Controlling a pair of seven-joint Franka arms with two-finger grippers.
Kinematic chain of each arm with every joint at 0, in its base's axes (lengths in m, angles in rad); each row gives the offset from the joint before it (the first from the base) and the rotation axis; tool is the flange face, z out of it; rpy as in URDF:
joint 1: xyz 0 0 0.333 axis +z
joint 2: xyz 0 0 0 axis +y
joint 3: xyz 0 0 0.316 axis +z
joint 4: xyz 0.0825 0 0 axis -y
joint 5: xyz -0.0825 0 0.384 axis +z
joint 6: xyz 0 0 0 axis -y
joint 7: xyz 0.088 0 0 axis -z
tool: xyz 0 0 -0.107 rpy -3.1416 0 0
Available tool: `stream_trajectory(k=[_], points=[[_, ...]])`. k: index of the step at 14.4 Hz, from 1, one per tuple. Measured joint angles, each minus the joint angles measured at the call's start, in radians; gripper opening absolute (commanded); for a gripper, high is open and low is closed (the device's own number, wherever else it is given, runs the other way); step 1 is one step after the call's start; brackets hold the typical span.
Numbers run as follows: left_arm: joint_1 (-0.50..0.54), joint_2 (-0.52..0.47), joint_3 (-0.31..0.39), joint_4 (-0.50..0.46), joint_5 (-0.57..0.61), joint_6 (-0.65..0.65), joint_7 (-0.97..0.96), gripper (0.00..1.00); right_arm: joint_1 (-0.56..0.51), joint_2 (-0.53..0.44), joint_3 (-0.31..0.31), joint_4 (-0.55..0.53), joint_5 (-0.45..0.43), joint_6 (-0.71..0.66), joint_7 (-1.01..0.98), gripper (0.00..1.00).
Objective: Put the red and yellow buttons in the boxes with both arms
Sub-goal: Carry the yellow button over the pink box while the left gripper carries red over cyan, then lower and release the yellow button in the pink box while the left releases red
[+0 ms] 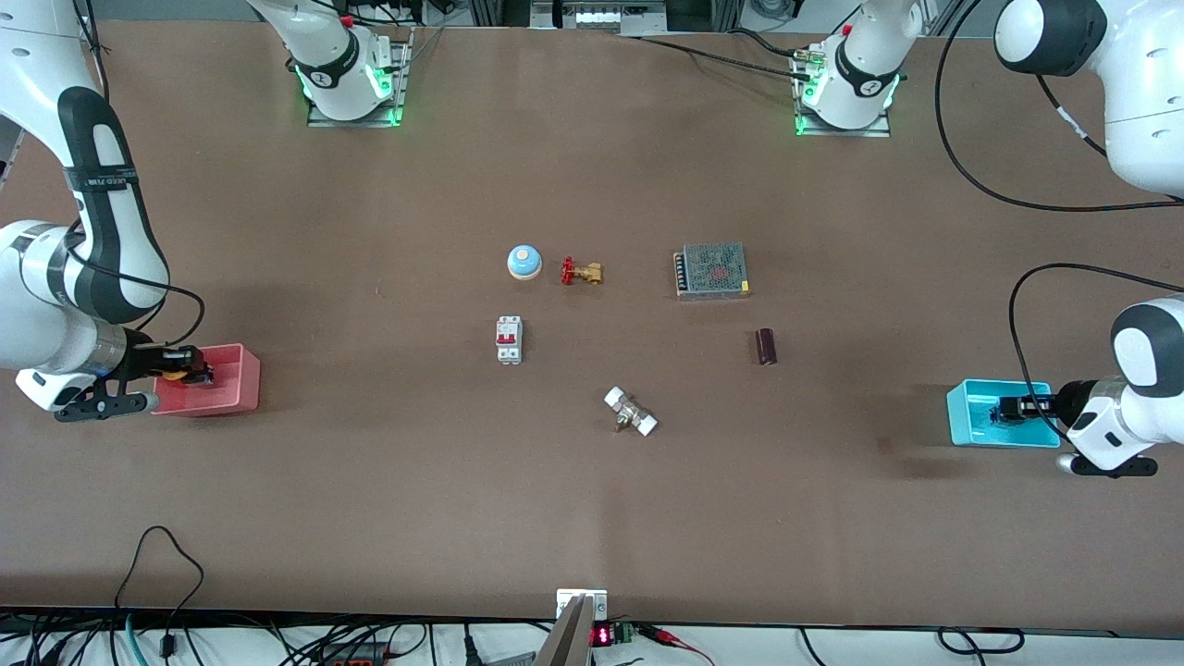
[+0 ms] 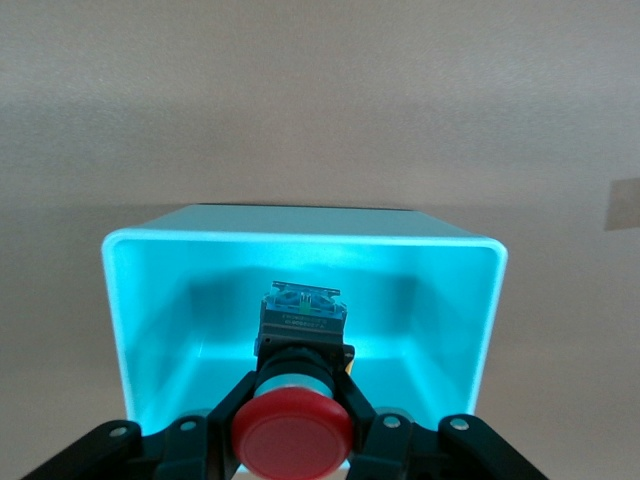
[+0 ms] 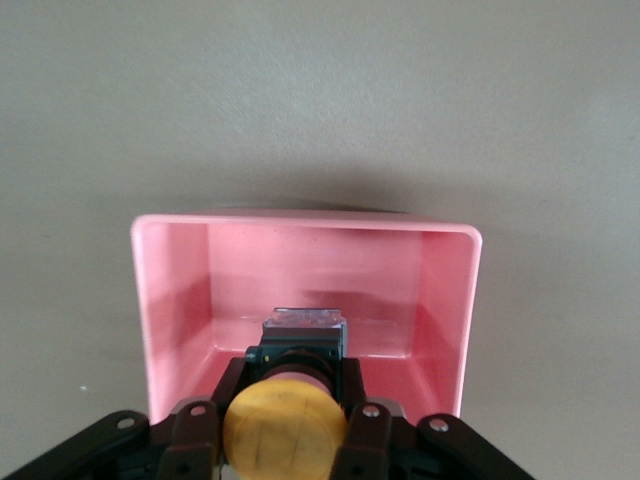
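Red-capped button [image 2: 292, 436] over cyan box [image 2: 150, 300]; yellow-capped button [image 3: 285, 432] over pink box [image 3: 170, 290].

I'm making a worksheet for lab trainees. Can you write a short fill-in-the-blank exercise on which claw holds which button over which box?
1. The left claw is shut on the ____ button.
2. It holds that button over the ____ box.
3. The right claw grips the yellow button over the ____ box.

Missing words: red; cyan; pink
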Motion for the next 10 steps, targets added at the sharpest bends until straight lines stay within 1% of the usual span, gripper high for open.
stream_trajectory(k=[2,4,5,6,7,8,9,10], points=[[0.001,0.018,0.0,0.001,0.0,0.015,0.002,0.04,-0.004,0.022,0.0,0.0,0.0,0.005,-0.001,0.16],[0.001,0.027,0.0,0.004,0.0,0.025,0.002,0.05,-0.005,0.043,0.0,0.0,0.001,0.015,-0.001,0.19],[0.001,0.029,0.0,0.005,0.0,0.027,0.002,0.06,-0.005,0.051,0.0,0.0,0.001,0.02,-0.001,0.22],[0.001,0.031,0.0,0.005,0.0,0.027,0.002,0.06,-0.005,0.057,0.0,0.0,0.001,0.023,-0.001,0.29],[0.001,0.032,0.0,0.005,0.0,0.028,0.002,0.06,-0.005,0.06,0.0,0.0,0.001,0.025,-0.001,0.38],[0.001,0.033,0.0,0.006,0.0,0.029,0.002,0.08,-0.005,0.06,0.0,0.0,0.001,0.025,-0.001,0.43],[0.0,0.033,0.0,0.006,0.0,0.029,0.002,0.14,-0.005,0.06,0.0,0.001,0.001,0.025,-0.001,0.51],[0.0,0.033,0.0,0.006,0.0,0.029,0.002,0.28,-0.005,0.06,0.0,0.001,0.001,0.025,-0.001,0.72]])
